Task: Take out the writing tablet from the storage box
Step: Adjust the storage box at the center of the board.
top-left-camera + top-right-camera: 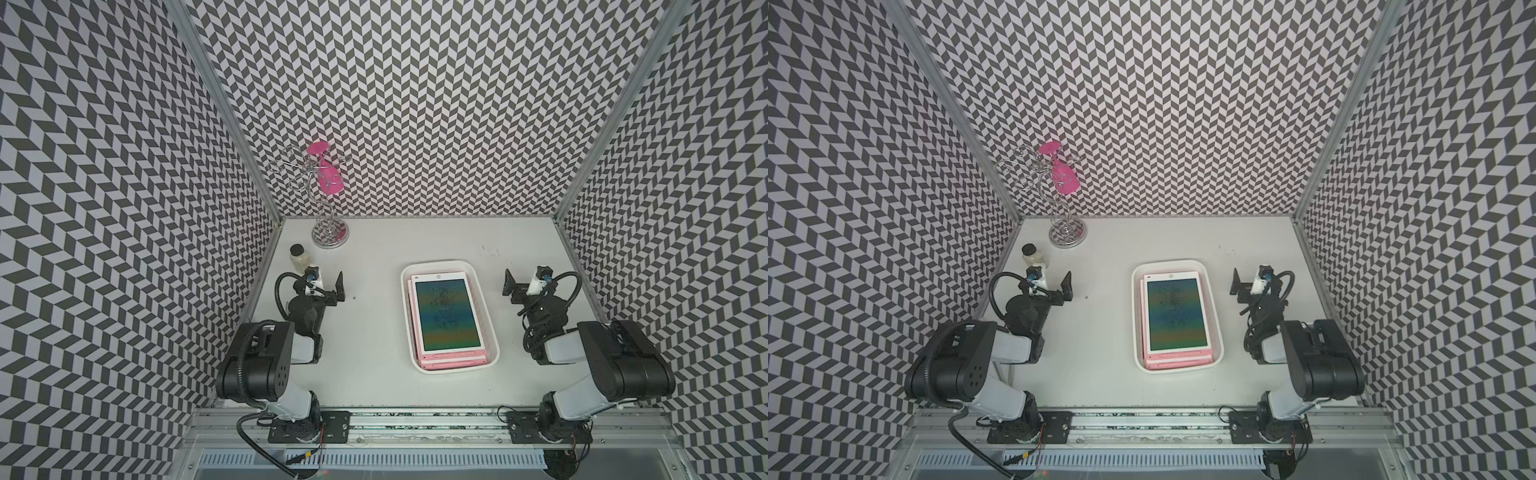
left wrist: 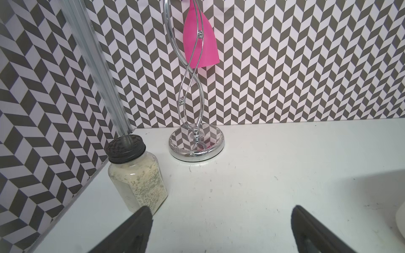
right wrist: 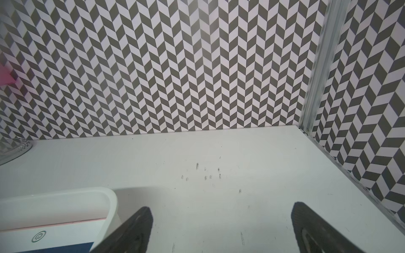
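Pink writing tablet (image 1: pixel 446 316) lies inside white storage box (image 1: pixel 440 263).

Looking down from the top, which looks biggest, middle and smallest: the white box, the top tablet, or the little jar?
Largest to smallest in a top view:
1. storage box
2. top writing tablet, lying inside it
3. jar

Grey and white zigzags cover the walls (image 1: pixel 415 104). The surface (image 1: pixel 365 332) and box (image 1: pixel 404 291) are white. The tablet (image 1: pixel 448 322) is pink, its screen (image 1: pixel 444 307) banded blue, green and yellow. The cup (image 1: pixel 330 180) is pink, its stand (image 1: pixel 330 237) shiny silver. The jar (image 2: pixel 135 175) holds pale yellow powder (image 2: pixel 144 188) under a dark lid (image 2: pixel 126 149).
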{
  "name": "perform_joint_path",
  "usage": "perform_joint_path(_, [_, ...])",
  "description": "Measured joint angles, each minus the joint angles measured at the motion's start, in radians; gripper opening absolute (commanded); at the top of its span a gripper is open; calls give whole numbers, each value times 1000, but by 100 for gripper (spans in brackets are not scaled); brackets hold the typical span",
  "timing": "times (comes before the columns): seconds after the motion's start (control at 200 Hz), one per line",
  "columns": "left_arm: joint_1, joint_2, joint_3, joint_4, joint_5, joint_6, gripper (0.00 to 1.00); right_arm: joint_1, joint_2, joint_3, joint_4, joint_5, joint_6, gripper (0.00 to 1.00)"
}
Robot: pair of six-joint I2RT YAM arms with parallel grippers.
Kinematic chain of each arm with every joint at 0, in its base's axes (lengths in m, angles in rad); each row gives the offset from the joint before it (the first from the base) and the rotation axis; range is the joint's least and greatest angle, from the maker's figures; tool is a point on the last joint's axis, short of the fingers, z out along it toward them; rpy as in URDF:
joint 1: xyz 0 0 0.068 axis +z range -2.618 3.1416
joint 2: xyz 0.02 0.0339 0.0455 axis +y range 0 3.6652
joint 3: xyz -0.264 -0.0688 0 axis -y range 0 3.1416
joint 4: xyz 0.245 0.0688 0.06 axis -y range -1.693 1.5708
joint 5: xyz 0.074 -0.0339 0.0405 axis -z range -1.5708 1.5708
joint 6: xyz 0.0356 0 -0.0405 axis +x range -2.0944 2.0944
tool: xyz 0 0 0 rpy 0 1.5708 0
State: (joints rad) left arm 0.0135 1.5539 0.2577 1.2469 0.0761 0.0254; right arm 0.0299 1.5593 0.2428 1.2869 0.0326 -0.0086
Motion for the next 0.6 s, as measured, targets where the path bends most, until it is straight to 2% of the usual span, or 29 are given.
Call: perform_joint_path(0.596, [0, 0, 0, 0, 9, 0, 99, 0, 0, 0, 0, 0, 0, 99])
